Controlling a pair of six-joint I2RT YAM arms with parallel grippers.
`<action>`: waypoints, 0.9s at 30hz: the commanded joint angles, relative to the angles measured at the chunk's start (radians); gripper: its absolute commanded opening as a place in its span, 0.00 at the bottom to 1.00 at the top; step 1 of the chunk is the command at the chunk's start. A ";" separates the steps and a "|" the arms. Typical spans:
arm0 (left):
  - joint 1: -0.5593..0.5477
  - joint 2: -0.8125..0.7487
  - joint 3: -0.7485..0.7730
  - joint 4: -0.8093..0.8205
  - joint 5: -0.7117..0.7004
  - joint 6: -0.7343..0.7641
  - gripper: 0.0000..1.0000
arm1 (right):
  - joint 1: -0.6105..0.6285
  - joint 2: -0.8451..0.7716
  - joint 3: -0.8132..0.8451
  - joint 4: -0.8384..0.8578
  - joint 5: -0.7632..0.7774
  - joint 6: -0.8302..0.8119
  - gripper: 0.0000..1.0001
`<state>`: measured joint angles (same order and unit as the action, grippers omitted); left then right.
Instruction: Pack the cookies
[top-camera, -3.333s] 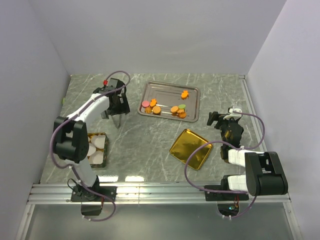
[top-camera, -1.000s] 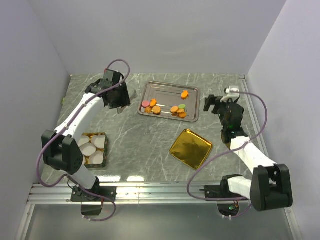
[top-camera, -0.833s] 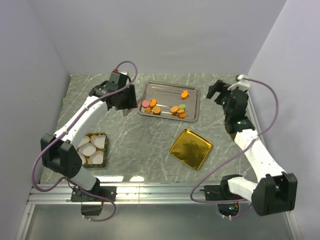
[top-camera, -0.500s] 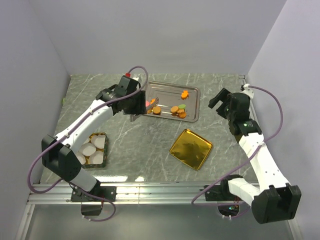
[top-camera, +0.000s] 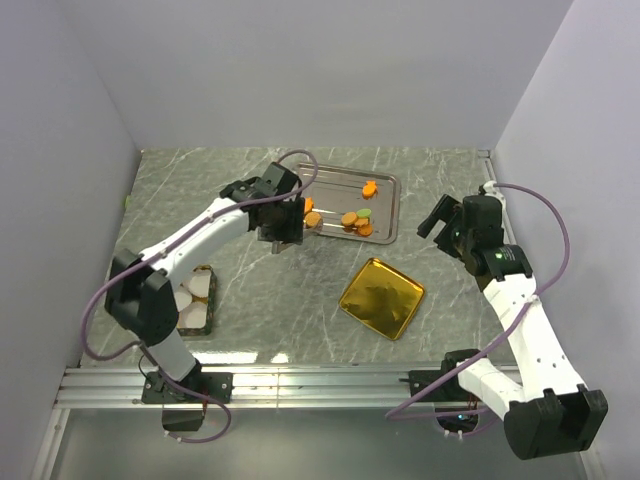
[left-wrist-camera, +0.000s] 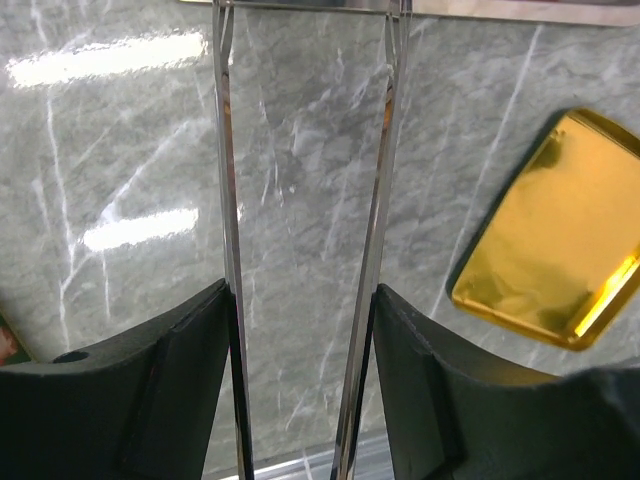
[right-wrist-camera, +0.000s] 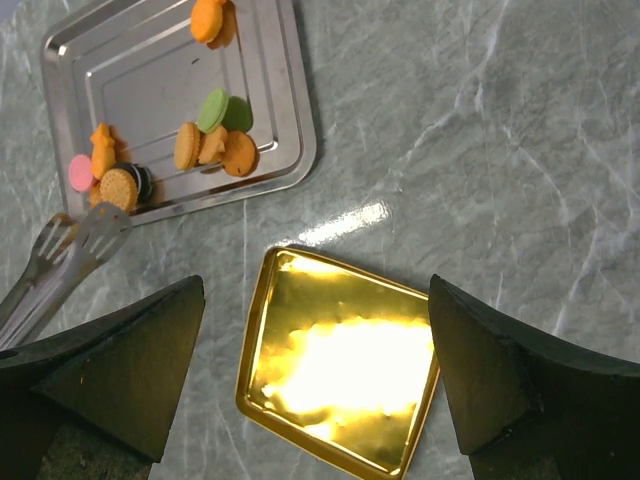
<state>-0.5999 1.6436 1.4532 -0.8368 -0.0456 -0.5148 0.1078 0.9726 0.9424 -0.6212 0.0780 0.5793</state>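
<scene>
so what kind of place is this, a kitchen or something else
Most likely a robot lab test cell, not a kitchen: plain white walls box in a marble-patterned table, robot arms are bolted to a metal rail at its near edge, and cookies sit staged on a silver tray.

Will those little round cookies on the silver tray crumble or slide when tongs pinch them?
Probably fragile: the small round orange cookies look thin. They may skid; the shiny silver metal tray looks smooth. The metal tongs have wide flat tips, likely gentle.
</scene>
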 joint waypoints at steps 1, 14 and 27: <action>-0.012 0.045 0.075 0.015 -0.037 -0.016 0.62 | 0.006 -0.002 0.025 -0.029 0.006 -0.030 0.99; -0.037 0.165 0.211 -0.031 -0.120 -0.027 0.61 | 0.027 0.020 0.036 -0.012 0.023 -0.055 0.99; -0.041 0.226 0.268 -0.064 -0.097 -0.008 0.57 | 0.039 0.044 0.049 -0.008 0.048 -0.072 0.99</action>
<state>-0.6338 1.8729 1.6684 -0.8879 -0.1463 -0.5350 0.1379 1.0187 0.9455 -0.6437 0.0952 0.5255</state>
